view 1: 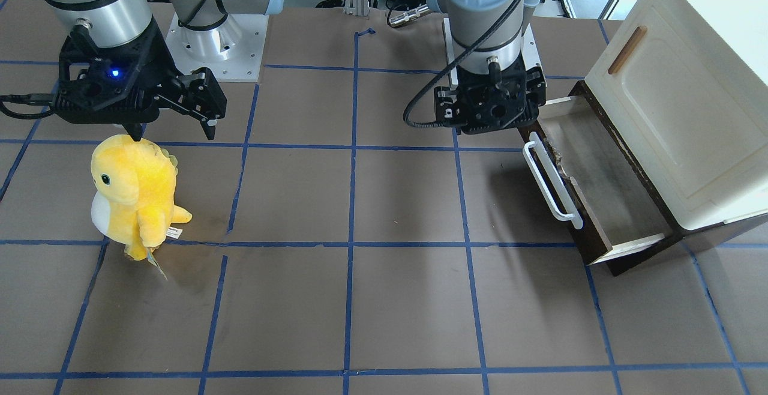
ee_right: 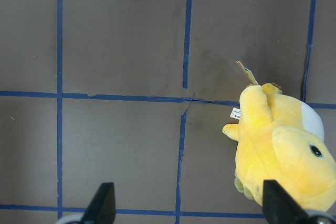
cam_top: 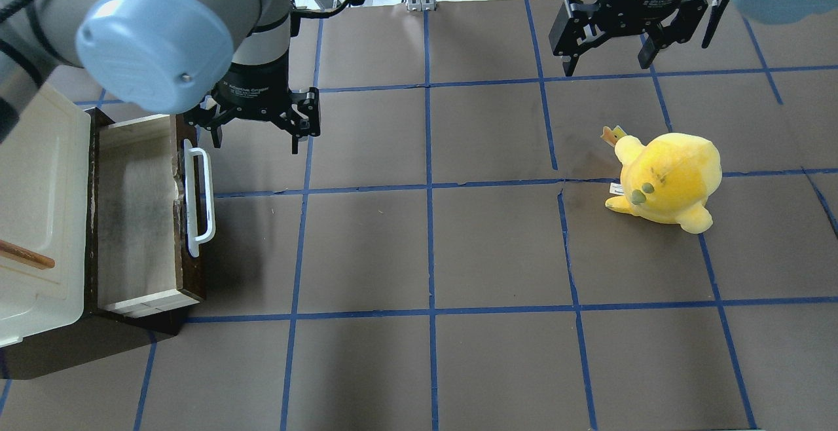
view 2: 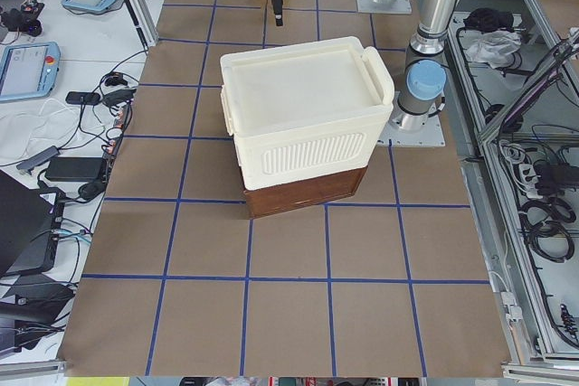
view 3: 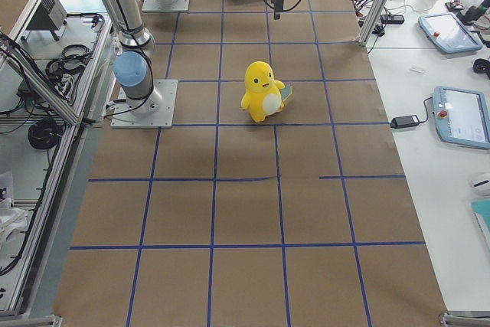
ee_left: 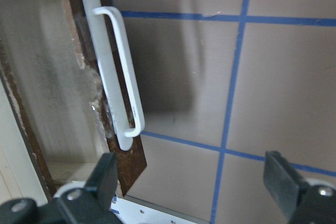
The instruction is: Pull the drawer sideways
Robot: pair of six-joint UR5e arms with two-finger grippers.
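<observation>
The drawer (view 1: 600, 173) stands pulled out from under the cream-white cabinet (view 1: 678, 113), with its dark brown front and long white bar handle (view 1: 549, 182) facing the table's middle. In the overhead view the drawer (cam_top: 134, 215) and handle (cam_top: 198, 198) are at the left. My left gripper (cam_top: 256, 136) is open and empty, hovering by the handle's robot-side end without touching it. The left wrist view shows the handle (ee_left: 118, 93) ahead of the open gripper (ee_left: 191, 182). My right gripper (cam_top: 605, 64) is open and empty, far off.
A yellow plush toy (view 1: 135, 194) stands on the table just in front of my right gripper (view 1: 174, 128); it also shows in the right wrist view (ee_right: 283, 150). The cabinet panel has a small brown wooden handle (view 1: 627, 50). Blue tape lines grid the brown table.
</observation>
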